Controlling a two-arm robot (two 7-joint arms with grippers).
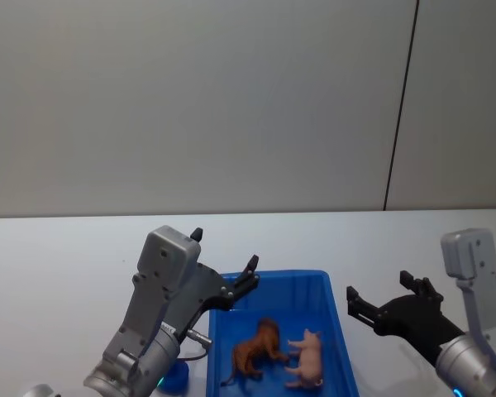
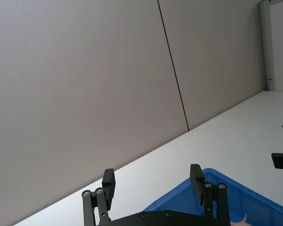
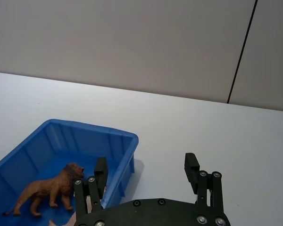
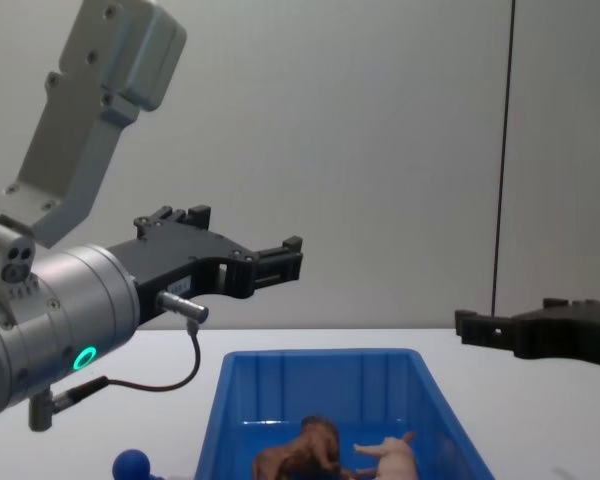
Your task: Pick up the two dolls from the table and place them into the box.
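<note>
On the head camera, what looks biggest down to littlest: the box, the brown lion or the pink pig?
1. Box, by far the largest.
2. Brown lion and pink pig: they look about alike, too close to rank.

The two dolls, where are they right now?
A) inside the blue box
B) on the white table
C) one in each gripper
A: the brown doll and pink doll are inside the box; the left gripper and right gripper are open, empty.

Bright even light, soft shadow beside box (image 3: 89, 127)
</note>
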